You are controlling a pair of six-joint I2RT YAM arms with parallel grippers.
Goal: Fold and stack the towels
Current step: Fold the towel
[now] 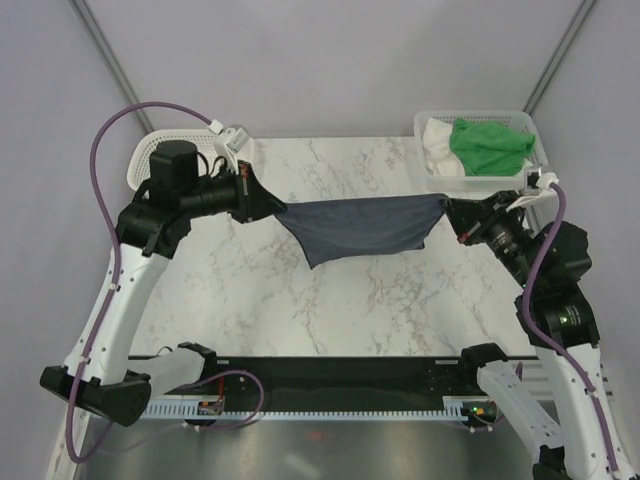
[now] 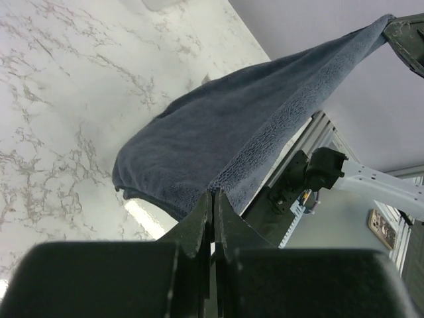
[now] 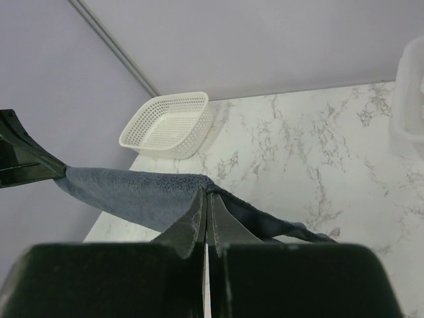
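Both arms reach inward, left hand (image 1: 281, 208) and right hand (image 1: 447, 204) pinched shut.

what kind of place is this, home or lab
Probably a robotics lab cell: left arm and right arm mounted at a marble-pattern table, plain grey enclosure walls, a slotted cable duct along the near edge.

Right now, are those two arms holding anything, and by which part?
Yes, the navy towel. The left gripper pinches one end of its top edge and the right gripper the other, so it hangs stretched between them.
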